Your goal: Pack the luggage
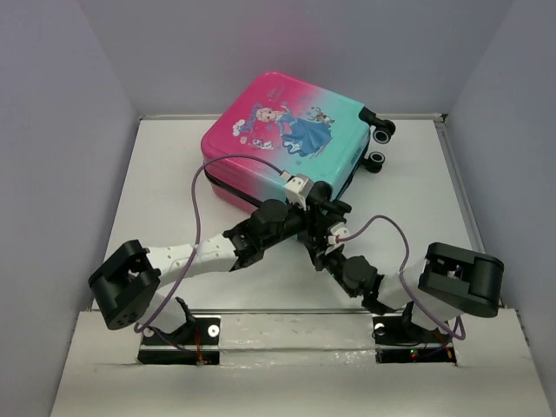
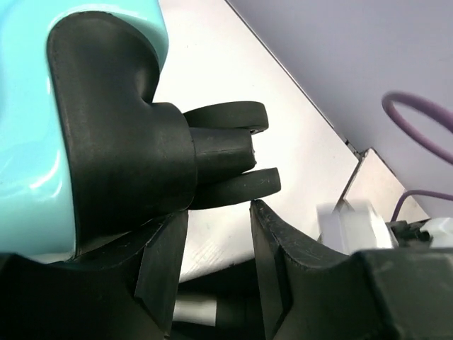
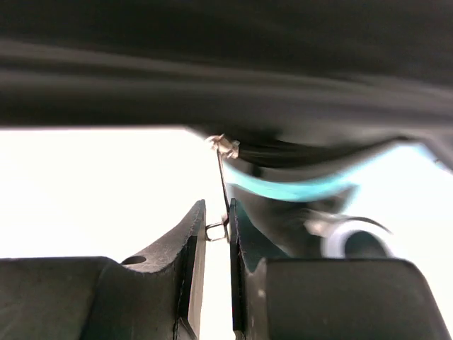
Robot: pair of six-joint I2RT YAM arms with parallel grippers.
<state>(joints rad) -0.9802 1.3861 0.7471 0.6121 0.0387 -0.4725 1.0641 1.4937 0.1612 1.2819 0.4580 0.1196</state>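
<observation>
The luggage (image 1: pixel 287 130) lies flat and closed on the table, princess side up, its wheels (image 1: pixel 380 135) at the far right. Both grippers are at its near right corner. My right gripper (image 3: pixel 216 212) is shut on the thin metal zipper pull (image 3: pixel 221 228), which hangs from the slider on the black zipper trim; it also shows in the top view (image 1: pixel 323 228). My left gripper (image 2: pixel 216 219) is open just under the black corner foot (image 2: pixel 127 142) of the teal shell (image 2: pixel 28 142), with one fingertip (image 2: pixel 260 212) touching the foot's lower prong. It also shows in the top view (image 1: pixel 337 207).
White walls enclose the table (image 1: pixel 165 200) on the left, back and right. Purple cables (image 1: pixel 198 187) loop over both arms. A suitcase wheel (image 3: pixel 350 241) shows blurred just right of my right fingers. The two arms cross closely in front of the suitcase.
</observation>
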